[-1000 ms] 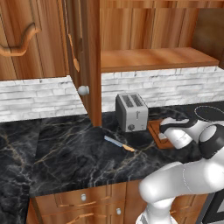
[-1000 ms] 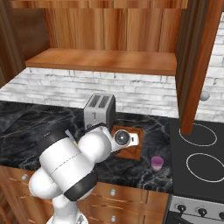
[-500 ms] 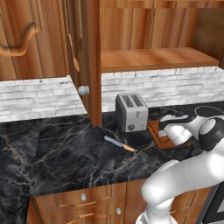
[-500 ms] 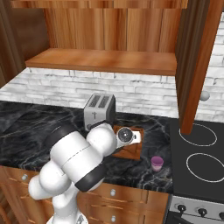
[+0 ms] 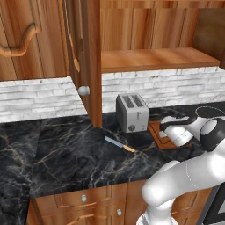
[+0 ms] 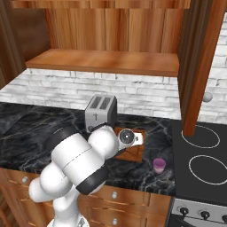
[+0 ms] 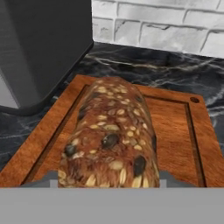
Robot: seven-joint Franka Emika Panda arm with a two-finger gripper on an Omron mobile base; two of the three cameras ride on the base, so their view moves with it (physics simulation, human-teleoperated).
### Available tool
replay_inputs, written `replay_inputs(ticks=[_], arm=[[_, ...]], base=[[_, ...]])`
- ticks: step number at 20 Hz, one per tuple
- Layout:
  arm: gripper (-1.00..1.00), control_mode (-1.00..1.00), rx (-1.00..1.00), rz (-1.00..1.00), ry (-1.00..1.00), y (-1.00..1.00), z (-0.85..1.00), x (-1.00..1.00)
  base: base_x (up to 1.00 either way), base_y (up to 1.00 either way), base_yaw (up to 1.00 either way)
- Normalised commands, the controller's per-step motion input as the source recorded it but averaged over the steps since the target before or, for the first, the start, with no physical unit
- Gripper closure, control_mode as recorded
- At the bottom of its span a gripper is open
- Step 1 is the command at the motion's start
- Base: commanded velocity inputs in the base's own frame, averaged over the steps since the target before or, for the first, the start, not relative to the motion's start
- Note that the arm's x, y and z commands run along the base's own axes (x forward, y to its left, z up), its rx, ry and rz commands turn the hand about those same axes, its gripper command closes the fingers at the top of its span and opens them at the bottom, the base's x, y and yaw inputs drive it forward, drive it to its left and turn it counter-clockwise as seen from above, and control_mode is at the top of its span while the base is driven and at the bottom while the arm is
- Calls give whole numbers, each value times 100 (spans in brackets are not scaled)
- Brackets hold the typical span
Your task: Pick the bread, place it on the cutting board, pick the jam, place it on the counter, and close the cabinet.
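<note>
The bread (image 7: 109,131), a dark brown seeded loaf chunk, lies lengthwise low on the reddish-brown cutting board (image 7: 175,131). My gripper (image 7: 109,178) is shut on its near end, one fingertip against each side. The hand hovers over the board (image 5: 156,133) just right of the toaster in the left base view. The jam (image 6: 158,165), a small jar with a purple lid, stands on the black marble counter (image 5: 74,154) right of the board (image 6: 135,153). The cabinet door (image 5: 88,57) hangs open, with its round knob (image 5: 83,91) toward me.
A silver toaster (image 5: 132,112) stands right beside the board's left edge. A knife (image 5: 119,144) lies on the counter in front of it. The cooktop (image 6: 204,150) lies to the right, past the jam. The other open door (image 6: 199,66) overhangs the counter's right part.
The hand has stayed over the cutting board with the bread. The arm's elbow and forearm have shifted slightly. The jam and the cabinet doors have not moved.
</note>
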Motion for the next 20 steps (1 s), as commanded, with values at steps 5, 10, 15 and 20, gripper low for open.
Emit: replay_inputs(ticks=[5,10,15,20], arm=[[-100,-100,0,0,0,0,0,0],[-100,-100,0,0,0,0,0,0],[-100,-100,0,0,0,-3,6,-2],[-100,-100,0,0,-5,0,22,-13]], base=[[0,0,0],[0,0,0],[0,0,0],[0,0,0]])
